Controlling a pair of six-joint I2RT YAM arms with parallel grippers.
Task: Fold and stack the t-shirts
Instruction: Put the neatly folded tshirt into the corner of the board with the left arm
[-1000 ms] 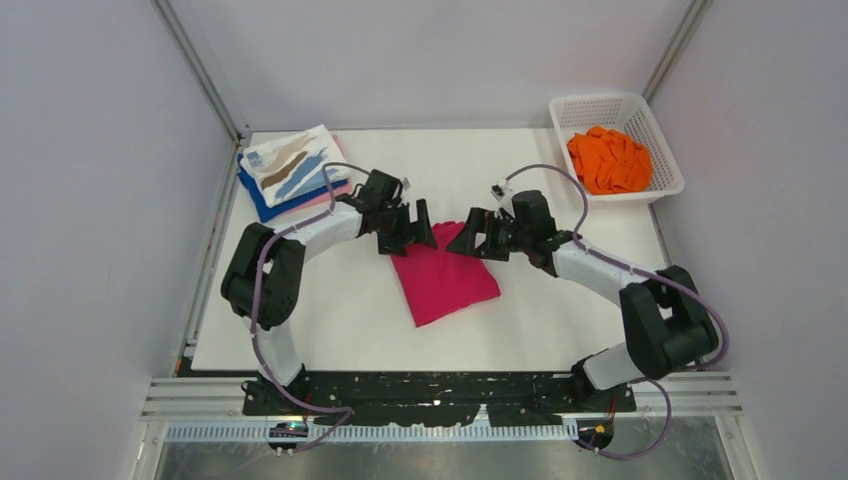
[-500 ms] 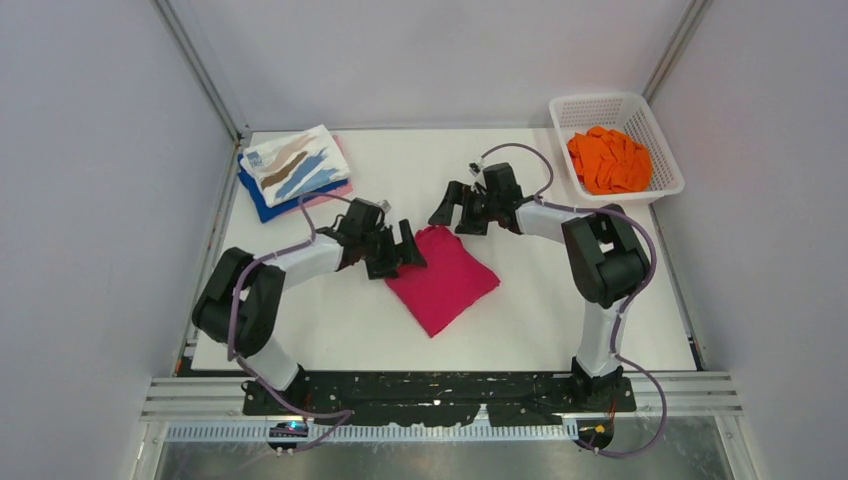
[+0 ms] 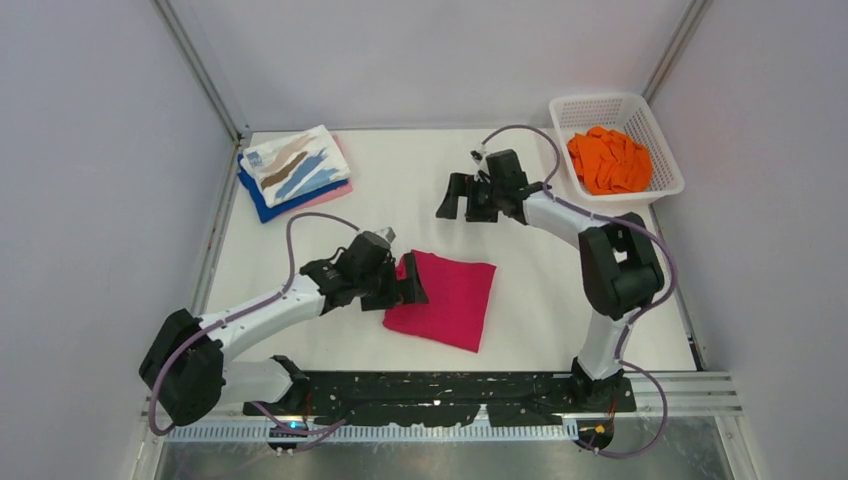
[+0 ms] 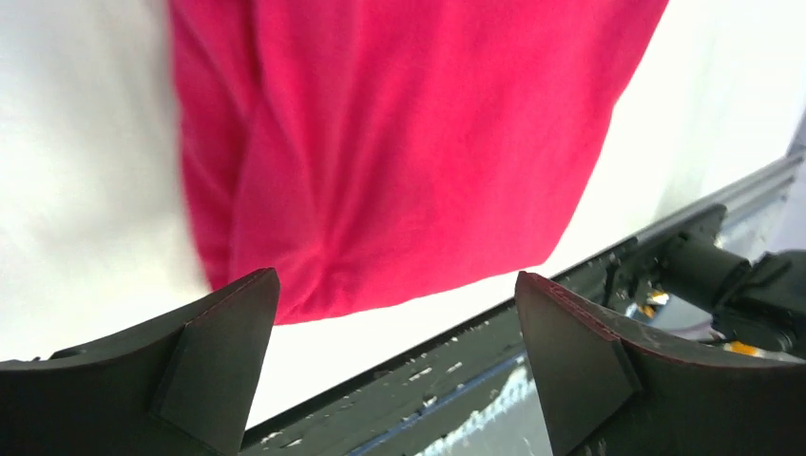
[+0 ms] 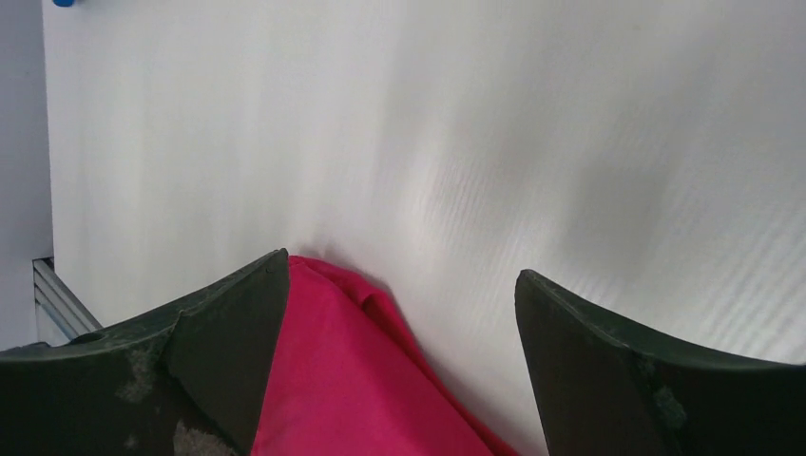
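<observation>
A folded magenta t-shirt (image 3: pixel 447 298) lies flat on the white table (image 3: pixel 400 180), close to the near edge. My left gripper (image 3: pixel 411 281) stands open at the shirt's left edge; in the left wrist view the shirt (image 4: pixel 399 142) lies just beyond the left gripper's (image 4: pixel 394 285) spread, empty fingertips. My right gripper (image 3: pixel 459 205) hovers open over bare table farther back, apart from the shirt; its wrist view shows a magenta corner (image 5: pixel 352 380) beside one finger (image 5: pixel 238 332). A stack of folded t-shirts (image 3: pixel 295 170), white streaked on top, sits far left. An orange t-shirt (image 3: pixel 608 158) lies in the basket.
The white lattice basket (image 3: pixel 662 135) stands at the far right corner. Grey walls enclose the table on three sides. A black metal rail (image 3: pixel 440 390) with the arm bases runs along the near edge, also seen in the left wrist view as a rail (image 4: pixel 475 351).
The left arm swung toward the near edge and the magenta shirt shifted and turned with it. The right gripper drew back toward the far side, away from the shirt.
</observation>
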